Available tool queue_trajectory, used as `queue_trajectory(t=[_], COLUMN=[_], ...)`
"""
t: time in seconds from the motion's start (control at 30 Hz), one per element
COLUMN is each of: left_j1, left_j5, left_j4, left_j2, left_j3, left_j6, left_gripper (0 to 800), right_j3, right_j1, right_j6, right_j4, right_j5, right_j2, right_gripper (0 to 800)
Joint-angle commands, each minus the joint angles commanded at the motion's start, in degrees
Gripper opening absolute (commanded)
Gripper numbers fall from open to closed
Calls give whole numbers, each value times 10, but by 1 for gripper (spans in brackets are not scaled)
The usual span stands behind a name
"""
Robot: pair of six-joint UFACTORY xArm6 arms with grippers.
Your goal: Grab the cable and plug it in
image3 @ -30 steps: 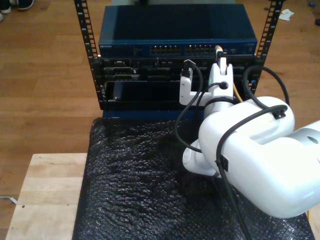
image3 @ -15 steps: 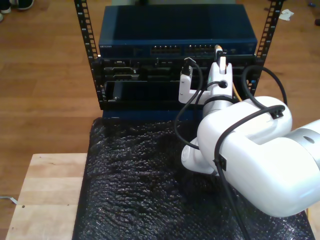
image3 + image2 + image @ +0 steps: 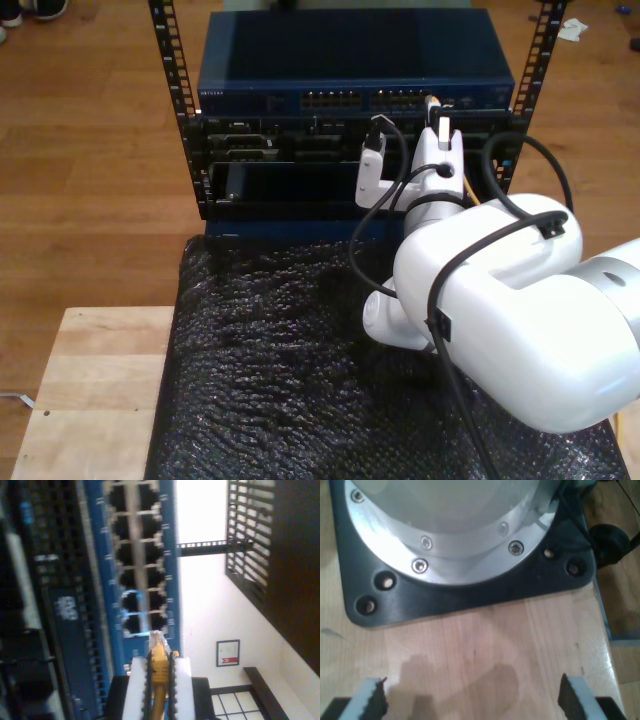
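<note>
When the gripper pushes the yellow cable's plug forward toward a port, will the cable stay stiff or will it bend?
The cable is thin, so it is probably floppy along its length. My second gripper pinches it close behind the clear plug, so that short tip should stay fairly straight. The plug looks small and possibly fragile if misaligned with the blue switch.

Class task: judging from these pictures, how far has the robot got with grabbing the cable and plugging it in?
Done: the grab. My second gripper is shut on the cable, its clear plug pointing at the blue switch. In hand: the plug sits just short of the ports, not yet inserted. Left: push it into a port and release. My first gripper is open over the wooden table, idle.
</note>
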Motion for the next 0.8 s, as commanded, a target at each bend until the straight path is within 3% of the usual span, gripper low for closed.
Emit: queue_trajectory(t=[0.8], left_j1=[0], left_j5=[0], left_j4=[0], left_j2=[0], left_j3=[0], left_j6=[0], left_gripper=[799], right_j3=[-1], right_j1=[-4], right_j6=[-3], right_j4=[-18], right_j5=[1], right_j2=[1], right_gripper=[0])
